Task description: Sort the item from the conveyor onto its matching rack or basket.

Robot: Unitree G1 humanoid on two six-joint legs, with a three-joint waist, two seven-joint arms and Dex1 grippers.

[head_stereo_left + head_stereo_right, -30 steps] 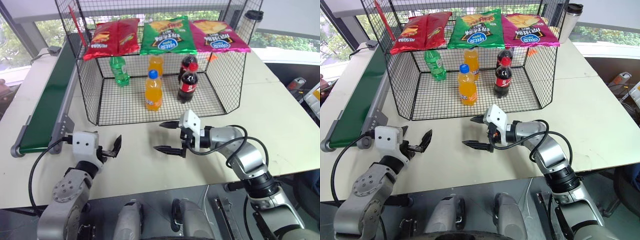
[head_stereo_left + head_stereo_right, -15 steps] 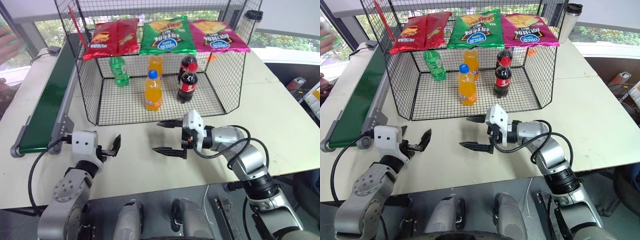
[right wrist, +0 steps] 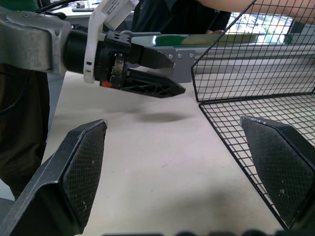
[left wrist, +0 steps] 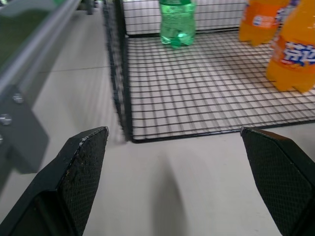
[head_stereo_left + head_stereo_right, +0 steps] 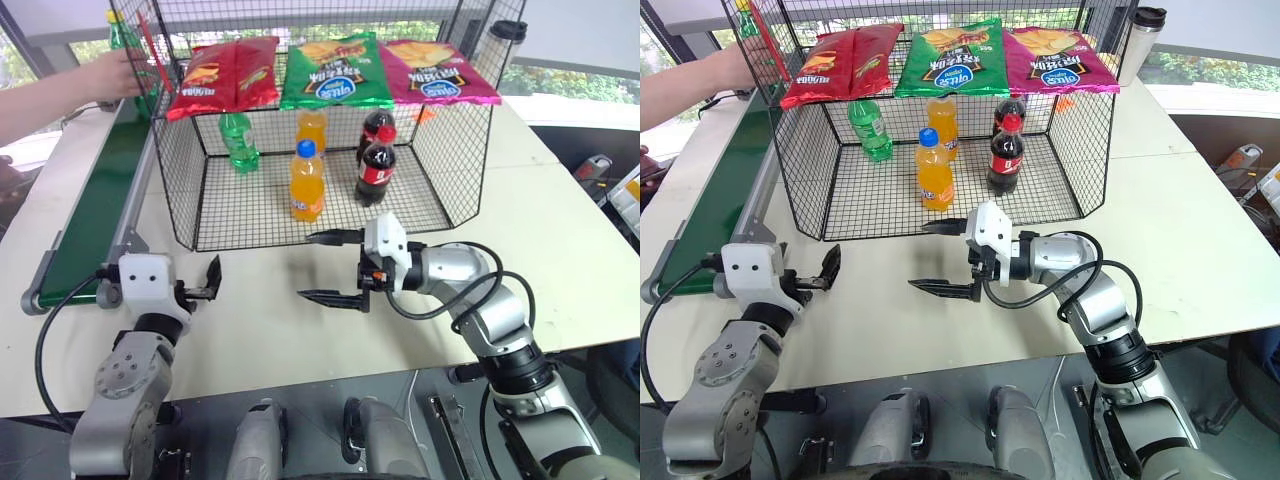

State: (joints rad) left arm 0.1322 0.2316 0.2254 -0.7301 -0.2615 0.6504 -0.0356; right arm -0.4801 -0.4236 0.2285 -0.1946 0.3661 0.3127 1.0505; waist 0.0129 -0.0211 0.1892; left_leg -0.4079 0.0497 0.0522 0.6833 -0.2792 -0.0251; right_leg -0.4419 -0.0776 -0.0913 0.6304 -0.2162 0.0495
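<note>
Head stereo pair: high vantage, facing forward and down across the bench point(image 5: 260, 330); both eyes cover the wire basket point(image 5: 320, 200), conveyor point(image 5: 90, 220) and both arms. Left wrist camera: low, close to the bench, facing the basket's front corner. Right wrist camera: low, facing across the bench toward the left tool point(image 3: 147, 73) and conveyor end.

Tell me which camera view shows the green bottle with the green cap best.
The left wrist view: the green bottle stands close and large on the basket floor, though its cap is cut off. Both head views show it small, its top hidden behind the red chip bag. The right wrist view looks at the left pincer instead.
</note>
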